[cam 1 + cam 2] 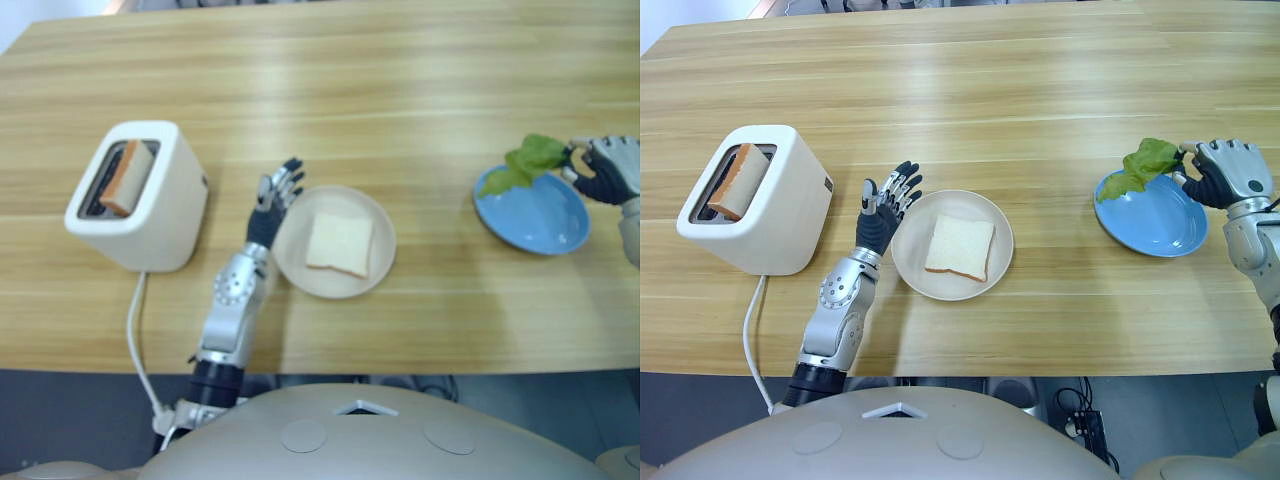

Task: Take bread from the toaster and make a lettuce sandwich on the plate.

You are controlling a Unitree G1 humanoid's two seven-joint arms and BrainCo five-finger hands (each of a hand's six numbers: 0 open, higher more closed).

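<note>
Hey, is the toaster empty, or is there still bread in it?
Not empty: a bread slice sticks up out of a slot in the toaster.

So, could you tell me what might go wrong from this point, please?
The right hand pinches the lettuce by one end at the blue plate's rim; the leaf could slip or tear on its way to the bread slice. The open left hand sits beside the beige plate and might nudge it. The slice in the toaster leans, so it may be awkward to grip.
</note>
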